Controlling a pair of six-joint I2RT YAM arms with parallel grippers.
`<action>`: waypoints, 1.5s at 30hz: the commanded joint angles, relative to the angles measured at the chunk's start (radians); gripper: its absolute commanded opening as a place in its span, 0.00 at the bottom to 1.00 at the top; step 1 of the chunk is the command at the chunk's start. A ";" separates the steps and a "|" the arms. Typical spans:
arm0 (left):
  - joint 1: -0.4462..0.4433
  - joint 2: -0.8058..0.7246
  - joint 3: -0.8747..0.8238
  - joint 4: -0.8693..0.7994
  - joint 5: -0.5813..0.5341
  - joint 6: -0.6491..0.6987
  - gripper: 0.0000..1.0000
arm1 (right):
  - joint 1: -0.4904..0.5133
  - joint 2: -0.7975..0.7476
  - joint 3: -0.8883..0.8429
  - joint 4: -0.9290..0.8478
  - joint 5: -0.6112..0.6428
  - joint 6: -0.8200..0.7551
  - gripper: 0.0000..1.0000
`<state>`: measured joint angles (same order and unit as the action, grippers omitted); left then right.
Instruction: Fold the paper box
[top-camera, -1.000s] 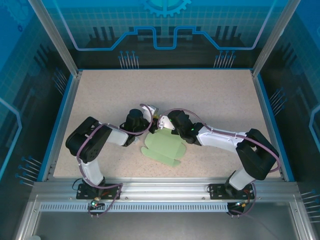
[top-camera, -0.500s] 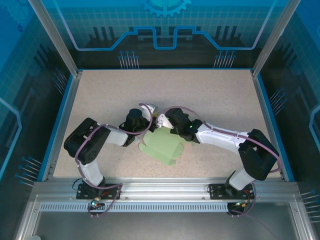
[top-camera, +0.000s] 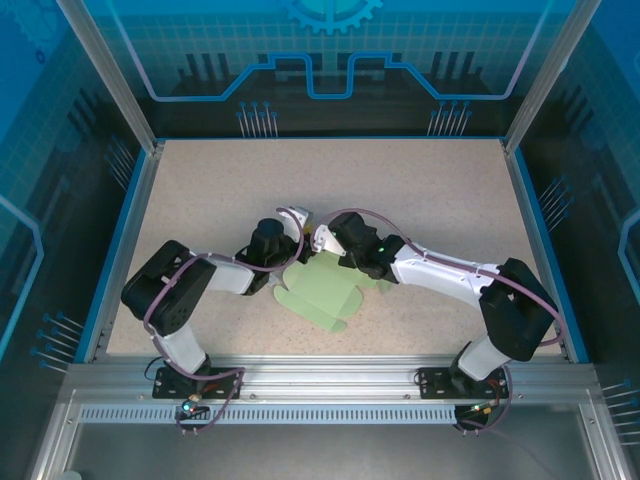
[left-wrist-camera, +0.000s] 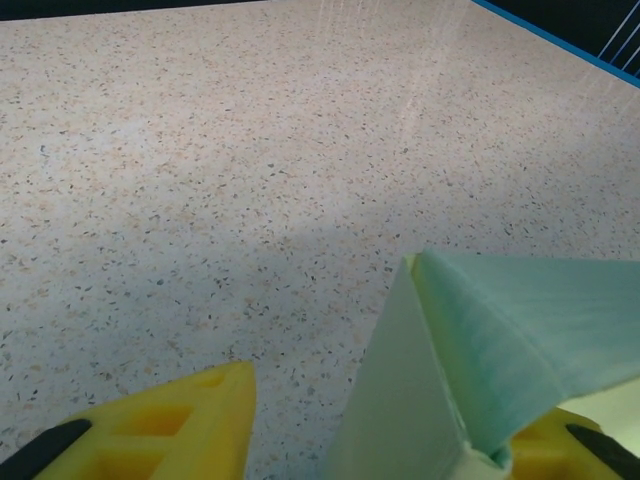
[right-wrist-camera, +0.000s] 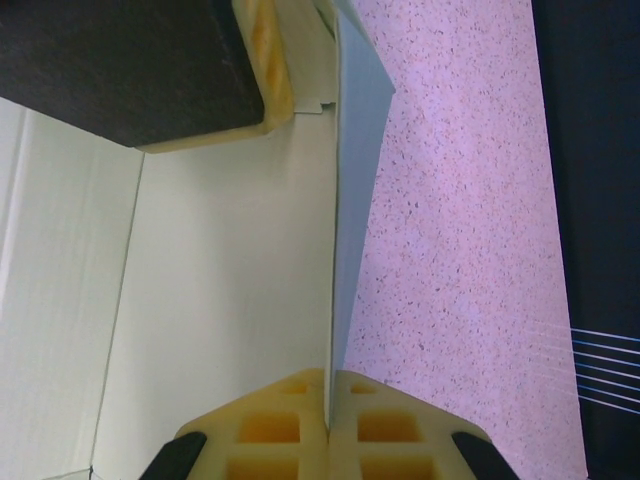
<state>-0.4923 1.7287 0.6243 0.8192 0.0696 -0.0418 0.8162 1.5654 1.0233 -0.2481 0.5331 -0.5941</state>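
Note:
The paper box (top-camera: 325, 290) is a pale mint-green die-cut sheet lying flat at the table's middle, with its far flap lifted upright. My right gripper (top-camera: 323, 241) is shut on that flap's edge. In the right wrist view the yellow fingertips (right-wrist-camera: 290, 425) pinch the thin upright flap (right-wrist-camera: 355, 170), and the rest of the sheet (right-wrist-camera: 220, 280) spreads to the left. My left gripper (top-camera: 298, 240) stands open around the same raised flap. In the left wrist view the flap (left-wrist-camera: 450, 360) leans by the right finger (left-wrist-camera: 585, 445), with a bare gap to the left finger (left-wrist-camera: 160, 430).
The speckled table (top-camera: 420, 190) is ringed by a blue raised border (top-camera: 130, 240). Both arms reach in from the near corners and meet over the sheet. A dark block with a yellow edge (right-wrist-camera: 130, 70) sits just beyond the flap in the right wrist view.
The left gripper's jaws have spread wider. The right gripper has shifted a little left and away with the flap, and the sheet has slid slightly left.

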 joint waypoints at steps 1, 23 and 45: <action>0.028 -0.026 -0.005 -0.008 -0.152 0.011 0.37 | 0.021 -0.008 -0.003 -0.148 -0.055 0.002 0.01; -0.010 0.035 -0.013 0.020 -0.281 -0.053 0.10 | 0.049 0.062 -0.120 0.211 0.083 -0.041 0.14; -0.028 0.061 -0.049 0.173 -0.071 0.016 0.14 | 0.004 0.085 -0.120 0.286 0.157 -0.036 0.03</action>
<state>-0.5133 1.7870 0.5877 0.9089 -0.0959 -0.0238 0.8410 1.6257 0.9165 0.0528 0.6445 -0.6357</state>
